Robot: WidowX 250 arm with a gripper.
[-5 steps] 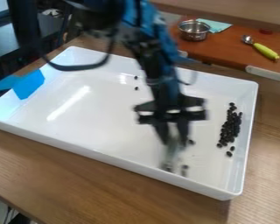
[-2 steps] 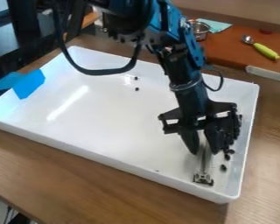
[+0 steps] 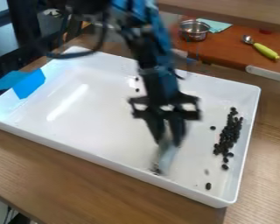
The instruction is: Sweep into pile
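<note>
From my camera, I see the tray (image 3: 107, 127) on the table (image 3: 78, 188), the pile (image 3: 229, 133) inside it at right, the pot (image 3: 194, 29) behind, the spoon (image 3: 265, 50) right of the pot

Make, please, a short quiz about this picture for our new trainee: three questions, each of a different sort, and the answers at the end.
1. True or false: some black beans lie apart from the pile.
2. Choose one. The spoon has a handle that is mostly:
a) red
b) yellow-green
c) blue
3. Fill in the missing word: the pincer holds a tool over the white ____.

Key: 1 true; 2 b; 3 tray.
</note>
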